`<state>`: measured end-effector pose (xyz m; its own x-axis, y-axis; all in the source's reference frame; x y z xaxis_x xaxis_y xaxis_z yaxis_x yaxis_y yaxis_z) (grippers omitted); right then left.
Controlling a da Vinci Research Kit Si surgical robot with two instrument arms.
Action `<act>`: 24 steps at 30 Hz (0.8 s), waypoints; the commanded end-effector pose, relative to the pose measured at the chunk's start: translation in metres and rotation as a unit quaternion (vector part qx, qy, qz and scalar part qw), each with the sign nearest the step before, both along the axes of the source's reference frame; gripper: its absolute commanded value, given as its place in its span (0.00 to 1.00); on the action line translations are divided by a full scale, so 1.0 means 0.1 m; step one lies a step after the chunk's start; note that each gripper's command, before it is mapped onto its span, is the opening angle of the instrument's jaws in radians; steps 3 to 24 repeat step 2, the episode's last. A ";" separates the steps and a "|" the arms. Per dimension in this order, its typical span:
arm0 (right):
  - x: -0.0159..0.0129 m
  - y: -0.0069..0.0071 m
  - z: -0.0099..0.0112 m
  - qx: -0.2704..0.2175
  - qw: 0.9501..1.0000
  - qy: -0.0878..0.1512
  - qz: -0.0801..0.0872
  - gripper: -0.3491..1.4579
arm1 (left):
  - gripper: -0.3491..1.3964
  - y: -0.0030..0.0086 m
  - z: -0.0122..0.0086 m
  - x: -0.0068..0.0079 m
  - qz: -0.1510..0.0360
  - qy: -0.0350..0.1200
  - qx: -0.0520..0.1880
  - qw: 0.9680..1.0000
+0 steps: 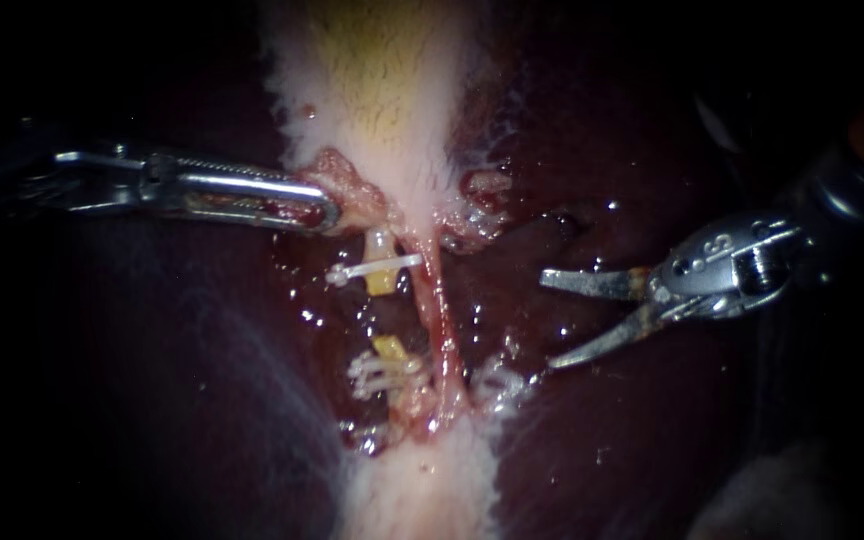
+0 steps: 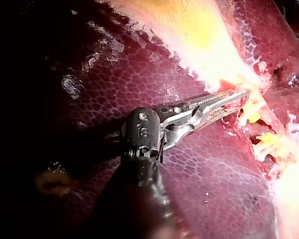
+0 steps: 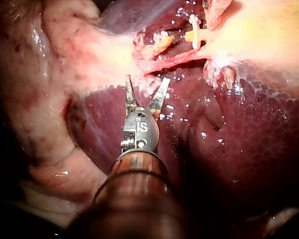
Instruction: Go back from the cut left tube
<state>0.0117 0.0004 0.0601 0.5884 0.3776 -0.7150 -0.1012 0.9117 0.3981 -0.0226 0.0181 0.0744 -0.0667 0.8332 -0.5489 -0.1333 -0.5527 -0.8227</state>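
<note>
The left tube is cut in two. Its upper stump (image 1: pixel 381 282) carries one white clip (image 1: pixel 377 267), and its lower stump (image 1: pixel 389 347) carries white clips (image 1: pixel 382 372). Beside them the pink right tube (image 1: pixel 440 310) runs whole. My left instrument (image 1: pixel 324 213) has its jaws shut on reddish tissue at the gallbladder's (image 1: pixel 382 80) lower end, just above the upper stump; the left wrist view shows this left instrument (image 2: pixel 237 98) the same. My right instrument (image 1: pixel 549 320) hangs with its two blades open over the liver, well right of both tubes. In its own view the right instrument (image 3: pixel 147 82) stands short of the tubes (image 3: pixel 174 60).
Dark wet liver (image 1: pixel 152 380) surrounds the site on both sides. A pale strip of fatty tissue (image 1: pixel 422 490) runs down from the clipped stumps. In the right wrist view, pale blotched tissue (image 3: pixel 55 64) lies beside the right instrument.
</note>
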 end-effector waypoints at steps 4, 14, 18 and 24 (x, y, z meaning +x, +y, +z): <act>0.001 0.000 0.000 0.000 1.000 0.000 0.000 0.99 | 0.00 0.001 -0.002 0.002 0.000 0.000 0.000 1.000; 0.001 0.000 0.000 0.000 1.000 0.000 0.000 0.99 | 0.00 0.001 -0.002 0.002 0.000 0.000 0.000 1.000; 0.001 0.000 0.000 0.000 1.000 0.000 0.000 0.99 | 0.00 0.001 -0.002 0.002 0.000 0.000 0.000 1.000; 0.001 0.000 0.000 0.000 1.000 0.000 0.000 0.99 | 0.00 0.001 -0.002 0.002 0.000 0.000 0.000 1.000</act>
